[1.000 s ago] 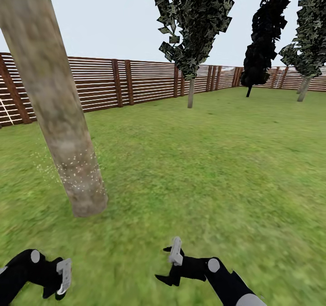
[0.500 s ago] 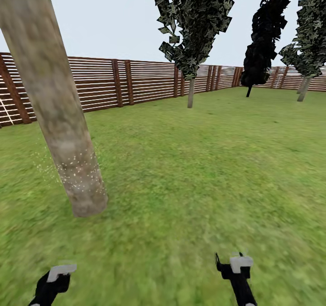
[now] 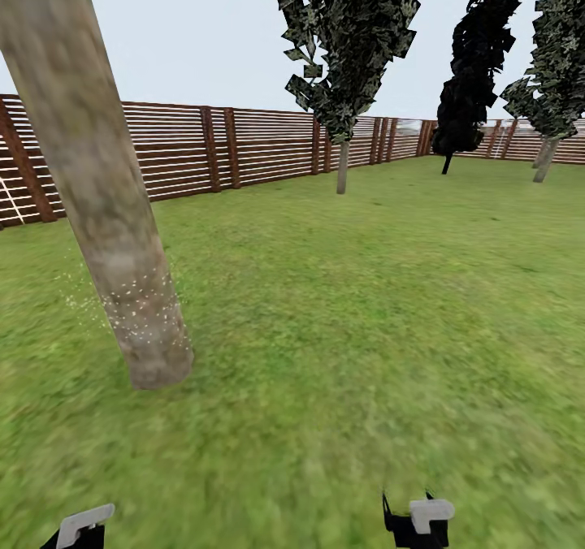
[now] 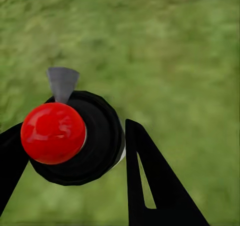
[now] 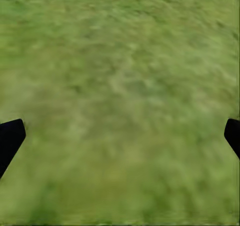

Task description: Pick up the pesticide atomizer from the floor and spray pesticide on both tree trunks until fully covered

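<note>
Head view looks over the garden lawn [image 3: 349, 305] toward a reddish-brown slat fence [image 3: 211, 147]. One thick grey-brown tree trunk [image 3: 97, 183] leans through the left of the picture. A faint cloud of white pesticide specks [image 3: 134, 309] sits on its lower part and drifts just to its left; the bark above the specks looks bare. Further back, near the fence, stand a thin-trunked tree with a dark leafy crown [image 3: 345, 37], a black cypress-like tree [image 3: 475, 62] and another dark-leaved tree [image 3: 552, 54] at the far right edge.

At the bottom edge, the left gripper [image 3: 81, 526] shows a pale grey piece over black, and the right gripper [image 3: 418, 520] shows black fingers with a pale grey block.

Left wrist view shows the left gripper [image 4: 70, 151] closed around the pesticide atomizer [image 4: 75, 138]: a black round body with a glossy red cap and a grey nozzle, held between the two black fingers [image 4: 150, 186] above the grass.

Right wrist view shows the right gripper [image 5: 120, 141] spread wide, its black fingertips [image 5: 10, 138] at opposite edges with nothing but grass between them.
</note>
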Available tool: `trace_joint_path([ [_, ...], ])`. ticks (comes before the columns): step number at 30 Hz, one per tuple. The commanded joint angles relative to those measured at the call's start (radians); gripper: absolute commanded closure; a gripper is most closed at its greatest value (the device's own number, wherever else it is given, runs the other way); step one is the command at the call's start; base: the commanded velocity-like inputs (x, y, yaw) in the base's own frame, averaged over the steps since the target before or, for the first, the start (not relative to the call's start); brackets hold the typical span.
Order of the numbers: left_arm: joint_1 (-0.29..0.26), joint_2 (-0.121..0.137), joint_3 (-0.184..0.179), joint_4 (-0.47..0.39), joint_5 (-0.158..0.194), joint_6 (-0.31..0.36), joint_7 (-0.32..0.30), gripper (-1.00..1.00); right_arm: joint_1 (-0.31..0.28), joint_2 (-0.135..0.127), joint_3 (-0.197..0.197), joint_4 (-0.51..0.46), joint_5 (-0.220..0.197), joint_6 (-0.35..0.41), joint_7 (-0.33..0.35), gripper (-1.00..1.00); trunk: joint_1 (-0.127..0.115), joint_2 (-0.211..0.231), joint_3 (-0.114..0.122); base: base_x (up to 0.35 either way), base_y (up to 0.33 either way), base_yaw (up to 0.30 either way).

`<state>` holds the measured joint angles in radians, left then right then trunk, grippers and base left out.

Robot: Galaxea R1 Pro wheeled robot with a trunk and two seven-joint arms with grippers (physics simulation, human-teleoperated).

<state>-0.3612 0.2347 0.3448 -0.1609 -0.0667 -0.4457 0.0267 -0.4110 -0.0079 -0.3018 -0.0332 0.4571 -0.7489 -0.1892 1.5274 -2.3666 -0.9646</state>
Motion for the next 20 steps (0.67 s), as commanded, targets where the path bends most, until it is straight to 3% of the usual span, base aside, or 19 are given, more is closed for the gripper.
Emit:
trace_joint_path([
  [1, -0.001, 0.000, 0.003, 0.001, -0.007, -0.004, 0.003, 1.00, 0.008, 0.000, -0.004, 0.004, 0.011, -0.002, -0.006, -1.00, 0.000, 0.000, -0.001, 0.000, 0.000, 0.000],
  [7, -0.001, 0.000, 0.003, 0.000, -0.007, -0.004, 0.003, 1.00, 0.055, 0.000, -0.003, 0.007, 0.011, -0.001, -0.006, -1.00, 0.000, 0.000, -0.001, 0.000, 0.000, 0.000],
  [20, -0.001, 0.000, 0.003, 0.000, -0.007, -0.007, 0.002, 1.00, 0.060, 0.000, -0.003, 0.007, 0.011, -0.001, -0.006, -1.00, 0.000, 0.000, -0.001, 0.000, 0.000, 0.000],
])
